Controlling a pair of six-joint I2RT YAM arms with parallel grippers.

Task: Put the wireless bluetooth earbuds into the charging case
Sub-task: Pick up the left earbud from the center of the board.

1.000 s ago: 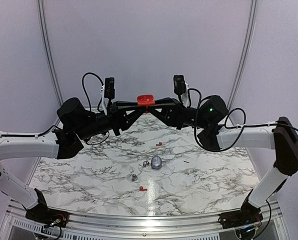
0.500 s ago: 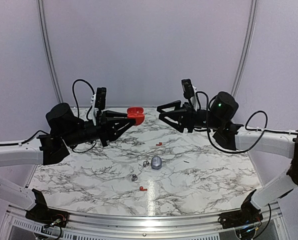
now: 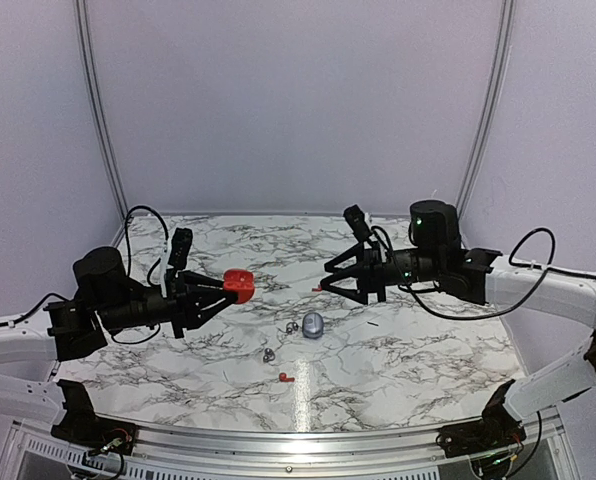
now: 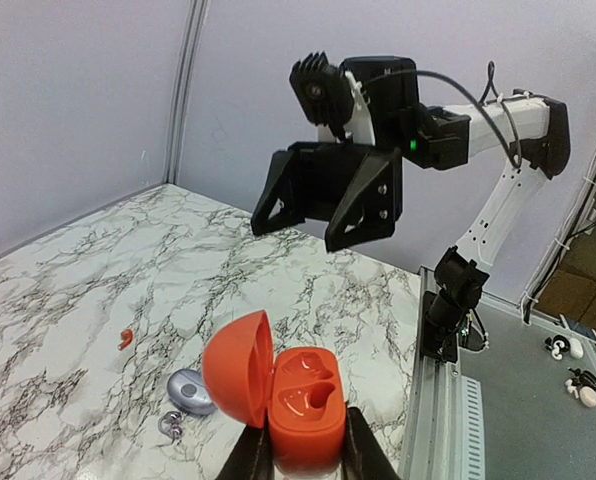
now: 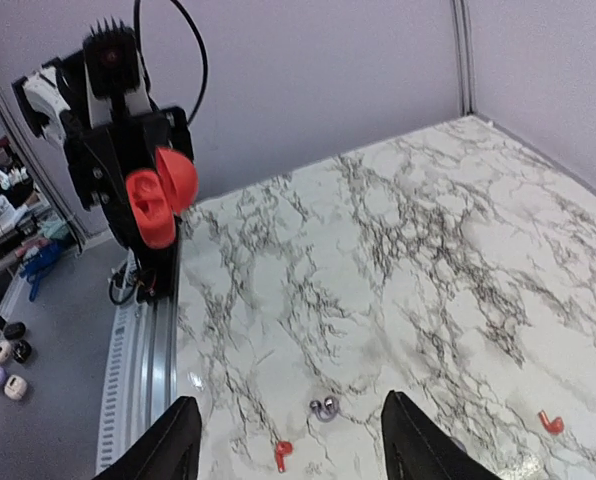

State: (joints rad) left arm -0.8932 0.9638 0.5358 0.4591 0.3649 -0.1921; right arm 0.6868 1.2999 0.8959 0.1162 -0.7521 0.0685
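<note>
While clamped between the left fingers [image 4: 252, 458], the red charging case [image 4: 303, 410] hangs lid-open above the bench [image 3: 418, 350]; right fingers [image 5: 174, 445] apart, empty. Loose on bench: red earbuds [image 3: 285, 377] and what look like silver-grey earbuds [image 3: 269, 354].

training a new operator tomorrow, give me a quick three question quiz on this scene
1. True or false: the red case held in the left gripper has its lid open.
2. How many red earbuds lie on the table?
3. The right gripper is: A) open and empty, B) shut on an earbud, C) shut on the red case.
Key: 1 true; 2 two; 3 A.
</note>
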